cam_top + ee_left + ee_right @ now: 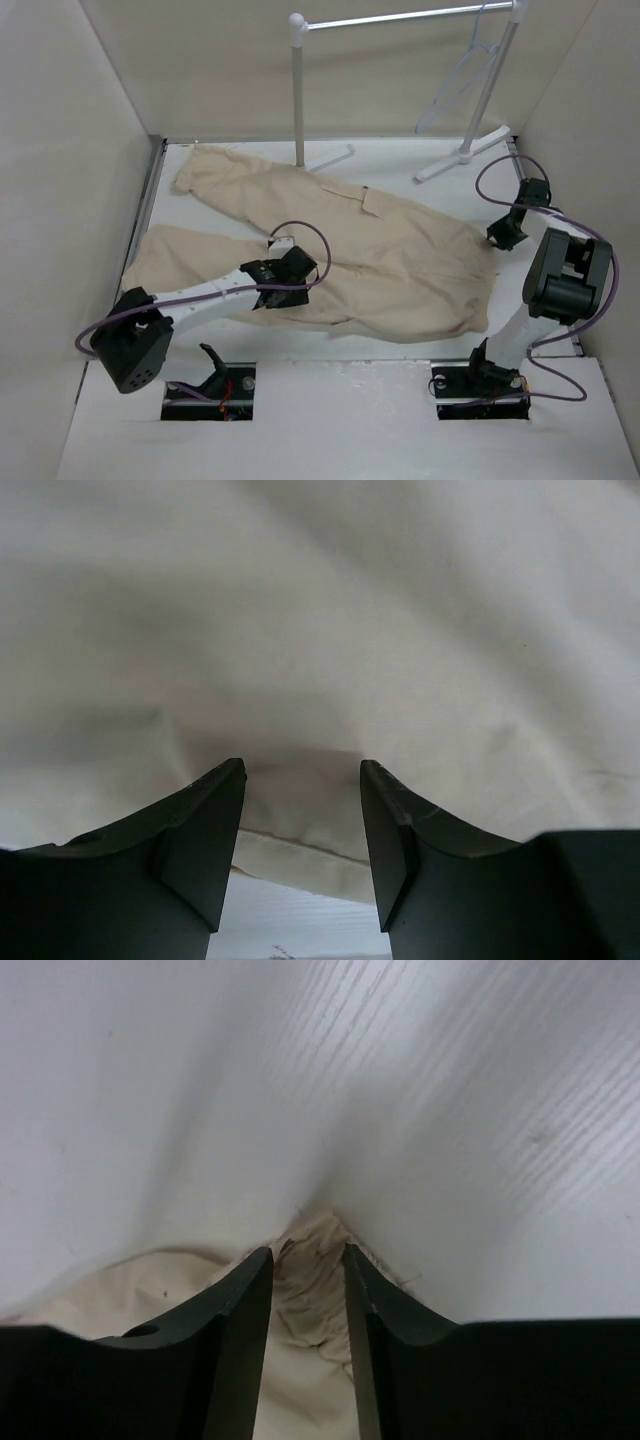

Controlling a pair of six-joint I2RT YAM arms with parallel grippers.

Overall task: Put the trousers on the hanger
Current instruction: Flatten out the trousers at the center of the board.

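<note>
The trousers [400, 260] lie flat on the white table [300, 345], waist to the right and the two legs running to the left, one leg farther back and one nearer. At the right end of the waist the right gripper [500, 235] points down onto the cloth. Its wrist view shows the fingers [230, 1310] drawn close together with a crumpled tuft of beige fabric pinched up between them, and bare table beyond.

On the nearer leg, close to its near edge, the left gripper [272, 296] sits low on the trousers. Its fingers [205, 820] stand well apart with their tips against the cloth; fabric lies between them but is not clamped, and the hem edge and a strip of table show just below.

The hanger [462, 80] hangs from the rail of the white garment rack [400, 18] at the far right, well apart from the trousers.
</note>
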